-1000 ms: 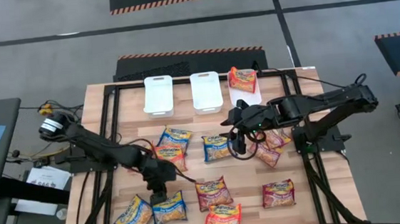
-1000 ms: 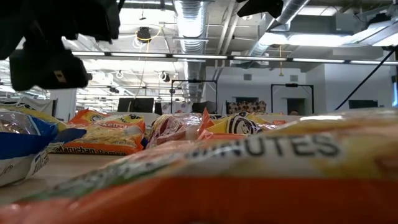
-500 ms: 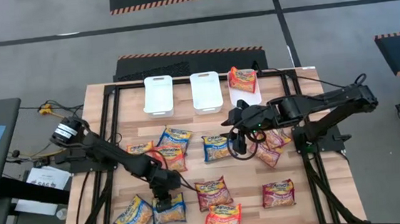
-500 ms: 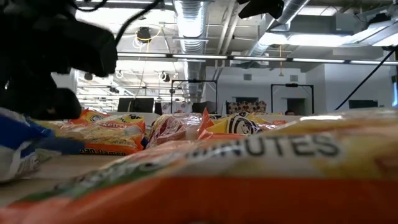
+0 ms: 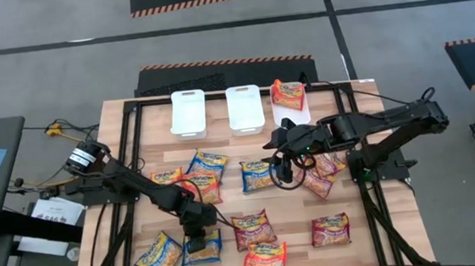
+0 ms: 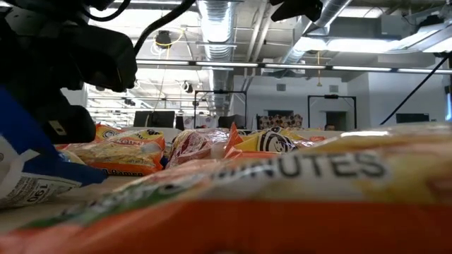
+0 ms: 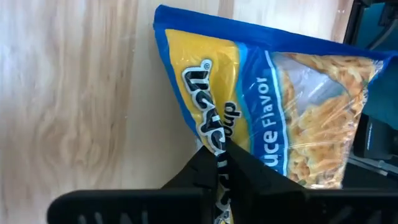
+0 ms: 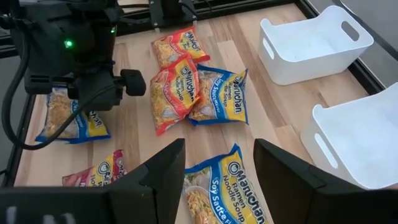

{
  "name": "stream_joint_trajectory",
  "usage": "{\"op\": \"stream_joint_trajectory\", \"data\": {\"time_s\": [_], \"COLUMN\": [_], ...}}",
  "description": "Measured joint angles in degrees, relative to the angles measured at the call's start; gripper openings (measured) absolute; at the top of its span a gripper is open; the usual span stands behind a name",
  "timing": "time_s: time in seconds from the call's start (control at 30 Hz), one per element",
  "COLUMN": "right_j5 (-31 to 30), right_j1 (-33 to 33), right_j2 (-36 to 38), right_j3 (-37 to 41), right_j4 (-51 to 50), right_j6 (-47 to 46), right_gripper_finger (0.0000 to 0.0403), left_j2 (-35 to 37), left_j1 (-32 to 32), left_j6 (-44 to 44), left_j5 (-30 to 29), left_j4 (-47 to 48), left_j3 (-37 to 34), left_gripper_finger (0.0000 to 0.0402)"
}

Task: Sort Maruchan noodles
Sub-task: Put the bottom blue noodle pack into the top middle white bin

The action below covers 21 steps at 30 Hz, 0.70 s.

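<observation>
Sorting, barely begun; two of the three bins bare, nearly all stock on the table.

1. Left gripper [image 5: 197,241]: fingers pinched shut on the edge of a blue packet [image 5: 201,248] at the near edge of the table; the left wrist view shows the wrapper caught between the two dark fingers [image 7: 205,177]. Judged the pick in hand, not yet lifted clear.
2. Yellow-and-blue packet [image 5: 160,256]: just beside the left gripper, on its outer side, lying flat.
3. Mixed heap [image 5: 197,177]: red, orange and blue packets overlapping, beyond the left gripper, between it and the bins.
4. Left white bin [image 5: 188,114] and middle white bin [image 5: 244,109]: well beyond both grippers at the far edge, side by side, nothing inside either.
5. Red packet [image 5: 254,229] and orange packet [image 5: 264,260]: near the left gripper, toward the table's middle.
6. Right gripper [image 5: 279,170]: jaws spread wide, holding nothing, hovering over a blue packet [image 5: 258,175] at centre.
7. Orange packet [image 5: 288,94]: beyond the right gripper, inside the right bin.
8. Packets [image 5: 321,174] and dark red packet [image 5: 331,228]: on the right gripper's outer side and nearer edge.

Surface: pale wooden table [image 5: 111,147] on a black frame. Room: grey floor with striped mats; the low view shows open ceiling ducts and strip lights.
</observation>
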State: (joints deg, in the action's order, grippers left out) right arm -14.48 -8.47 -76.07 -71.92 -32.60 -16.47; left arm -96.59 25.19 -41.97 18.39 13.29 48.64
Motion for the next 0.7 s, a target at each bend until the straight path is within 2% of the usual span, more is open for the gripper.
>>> {"op": "stream_joint_trajectory", "data": {"time_s": [0.2,0.47,0.7], "right_j5": [0.0,1.0,0.9], "right_j1": [0.0,0.3,0.4], "right_j2": [0.0,0.0,0.0], "right_j3": [0.0,0.0,0.0], "right_j4": [0.1,2.6,2.9], "right_j6": [0.0,-0.1,0.0], "right_gripper_finger": [0.0214,0.0214,0.0214], "left_j2": [0.9,5.4,9.5], "left_j1": [-0.1,-2.6,-6.6], "left_j6": [4.7,15.0,20.5], "left_j5": [-0.7,-7.5,-7.1], "left_j4": [5.2,22.4,26.0], "left_j3": [3.0,11.1,14.3], "left_gripper_finger": [0.0,0.0,0.0]}}
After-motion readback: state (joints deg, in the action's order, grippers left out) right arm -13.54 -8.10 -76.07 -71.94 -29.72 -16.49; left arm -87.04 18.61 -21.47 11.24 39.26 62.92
